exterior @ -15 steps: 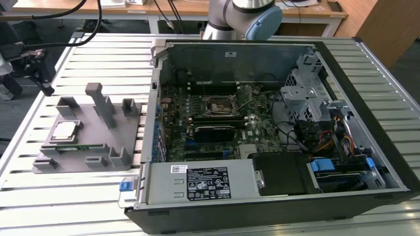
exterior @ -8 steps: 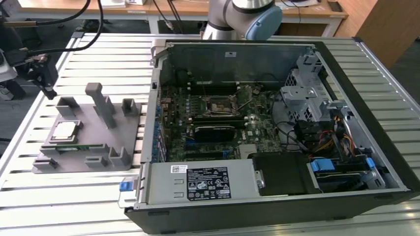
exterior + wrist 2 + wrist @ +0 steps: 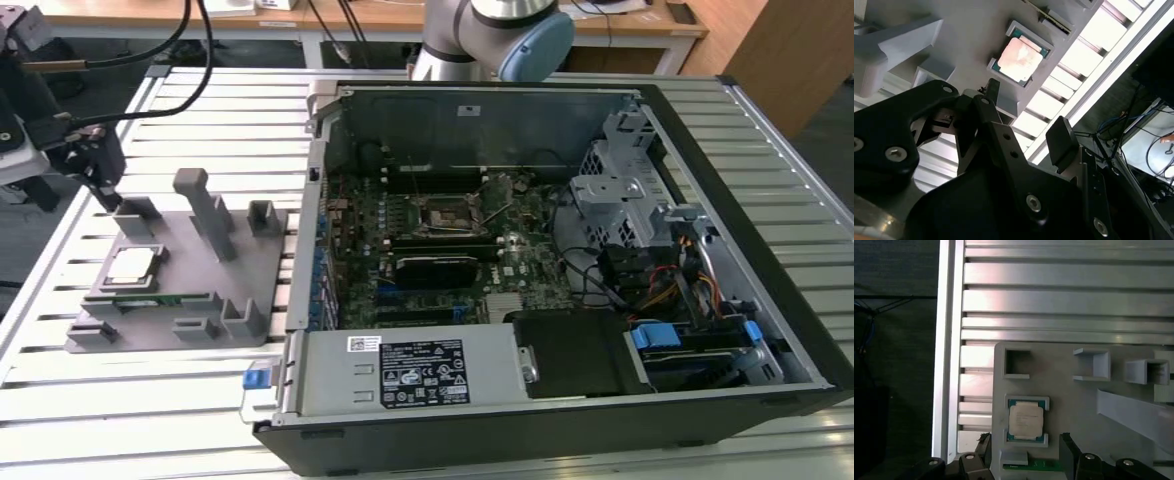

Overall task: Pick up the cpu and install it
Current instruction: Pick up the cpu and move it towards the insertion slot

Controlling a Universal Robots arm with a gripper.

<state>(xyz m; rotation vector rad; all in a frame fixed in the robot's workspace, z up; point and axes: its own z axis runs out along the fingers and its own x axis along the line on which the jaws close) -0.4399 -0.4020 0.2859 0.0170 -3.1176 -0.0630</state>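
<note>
The cpu [image 3: 130, 265], a small square chip with a shiny silver top, lies flat in a recess of the grey holder block [image 3: 200, 290] at the exterior view's left. It also shows in both wrist views [image 3: 1026, 420] [image 3: 1019, 59], seated between the recess's corner tabs. My gripper [image 3: 104, 195] hangs above the holder's far end, a short way from the chip and not touching it. Its two black fingers [image 3: 1067, 452] stand apart, open, with nothing held between them [image 3: 1025, 454]. The black socket [image 3: 445, 212] sits in the middle of the motherboard inside the open computer case.
A green memory stick [image 3: 160, 298] lies in a slot of the holder beside the chip. Grey posts [image 3: 207, 210] rise from the holder. The open case [image 3: 534, 250] holds cables, a drive cage and a power supply [image 3: 407, 372]. The slatted metal table [image 3: 134, 400] ends close to the holder.
</note>
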